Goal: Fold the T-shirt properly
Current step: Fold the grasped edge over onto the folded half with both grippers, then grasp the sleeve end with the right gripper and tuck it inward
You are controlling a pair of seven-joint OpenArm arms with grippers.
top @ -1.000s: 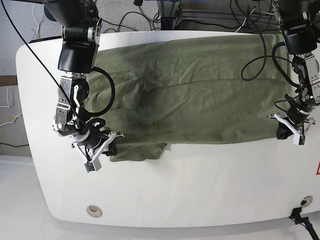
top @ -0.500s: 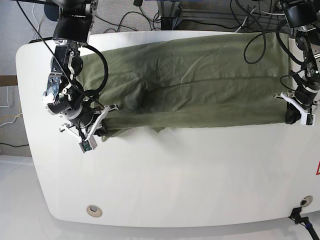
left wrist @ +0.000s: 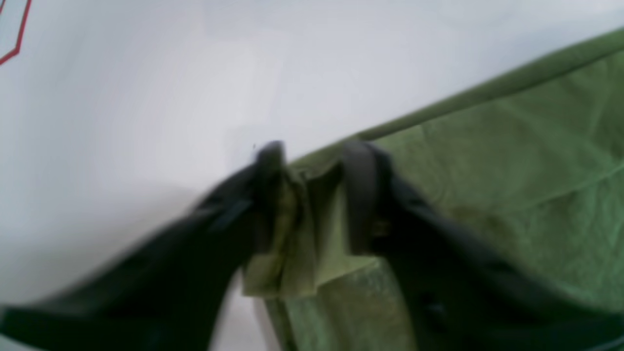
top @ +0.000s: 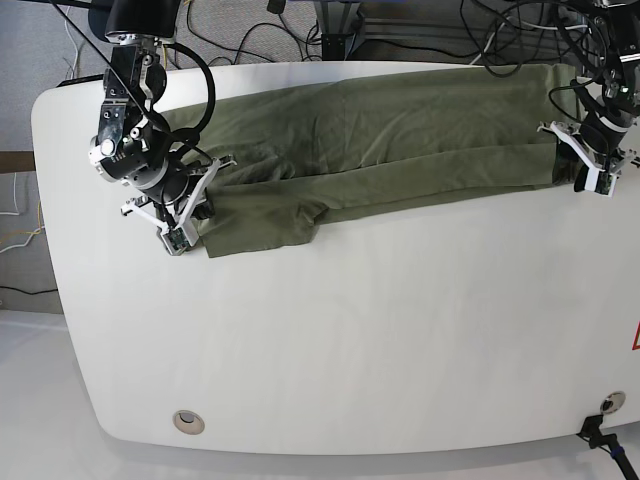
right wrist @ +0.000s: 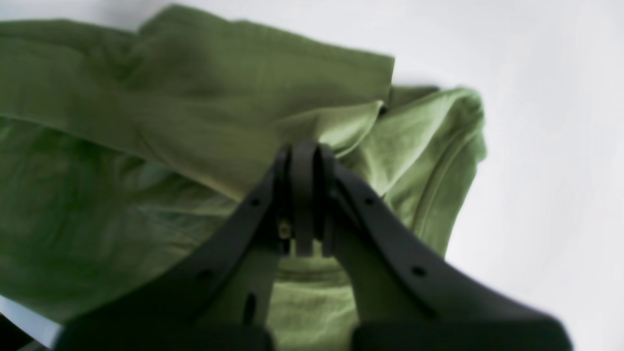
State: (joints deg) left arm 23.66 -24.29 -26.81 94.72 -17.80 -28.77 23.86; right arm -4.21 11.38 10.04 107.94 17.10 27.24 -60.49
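Observation:
The olive-green T-shirt point(top: 380, 130) lies folded lengthwise in a long band across the far part of the white table point(top: 350, 350). My right gripper point(top: 200, 203) is shut on the cloth at the band's left end, beside a flap that hangs toward me. In the right wrist view its jaws point(right wrist: 304, 161) pinch a fold of the shirt point(right wrist: 146, 122), with a hemmed sleeve to the right. My left gripper point(top: 572, 168) is opening at the band's right end. In the left wrist view it point(left wrist: 314, 180) is letting go of bunched shirt cloth point(left wrist: 512, 170).
Cables point(top: 400, 30) run along the floor behind the table's far edge. A round fitting point(top: 186, 422) sits at the near left of the table, a red mark point(top: 635, 340) at the right edge, and a black clamp point(top: 600, 430) at the near right corner.
Both grippers have moved toward the table's far edge, carrying the shirt's near edge with them. The shirt now forms a narrower band.

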